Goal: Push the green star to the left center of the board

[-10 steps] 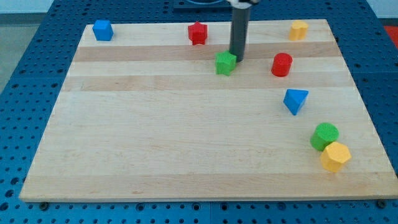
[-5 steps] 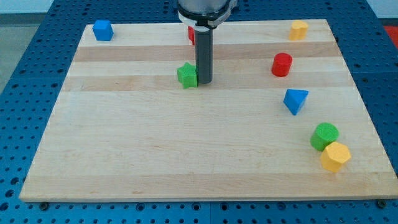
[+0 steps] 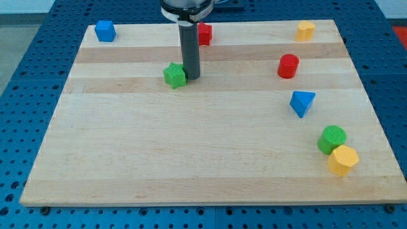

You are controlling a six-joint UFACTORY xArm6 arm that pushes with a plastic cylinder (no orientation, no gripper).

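Observation:
The green star (image 3: 174, 76) lies on the wooden board (image 3: 191, 146), left of centre in its upper half. My tip (image 3: 191, 77) stands right against the star's right side, touching it. The dark rod rises from there to the view's top and hides part of a red block behind it.
A blue cube (image 3: 105, 30) sits at the top left corner. A red block (image 3: 204, 34) is at top centre, an orange block (image 3: 306, 30) at top right. A red cylinder (image 3: 288, 66), blue pyramid (image 3: 302, 103), green cylinder (image 3: 332, 138) and yellow block (image 3: 343, 159) line the right side.
My tip has moved to the view's left and slightly down, pushing the green star with it from upper centre to left of centre. Other blocks have not moved.

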